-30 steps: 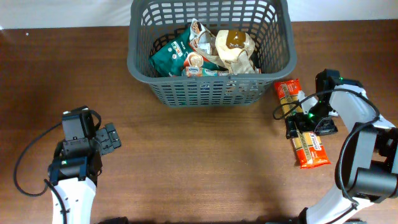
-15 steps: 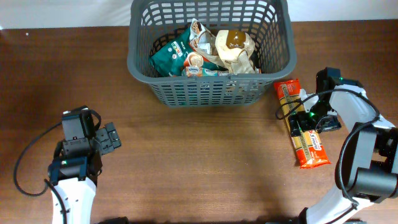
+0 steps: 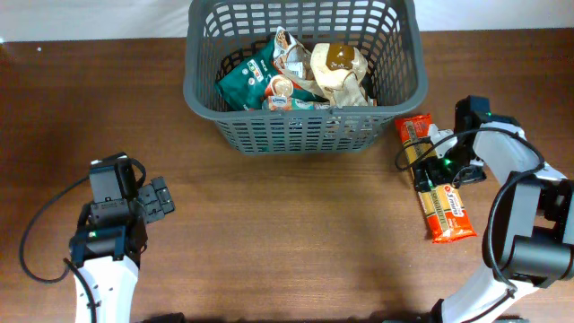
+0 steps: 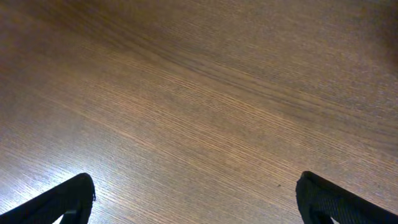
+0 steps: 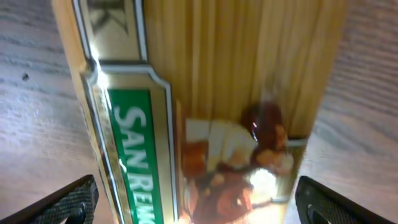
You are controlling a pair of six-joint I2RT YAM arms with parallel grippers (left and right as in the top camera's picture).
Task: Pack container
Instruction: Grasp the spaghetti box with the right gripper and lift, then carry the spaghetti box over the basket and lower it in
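Note:
The dark grey slotted basket (image 3: 305, 135) stands at the table's far middle and holds several food packets, among them a green bag (image 3: 247, 81) and a pale pouch (image 3: 341, 76). One long orange spaghetti pack lies right of it, running from by the basket's corner toward the front. My right gripper (image 3: 437, 170) is open and low over it, its fingers either side of the pack (image 5: 211, 106) in the right wrist view. My left gripper (image 3: 157, 199) is open and empty over bare wood at the front left.
The brown wooden table (image 3: 287, 233) runs under everything, and the left wrist view shows only its surface (image 4: 205, 106). A white wall edge lies behind the basket.
My right gripper has shifted slightly toward the far end along the spaghetti pack. The left arm and the basket have not moved.

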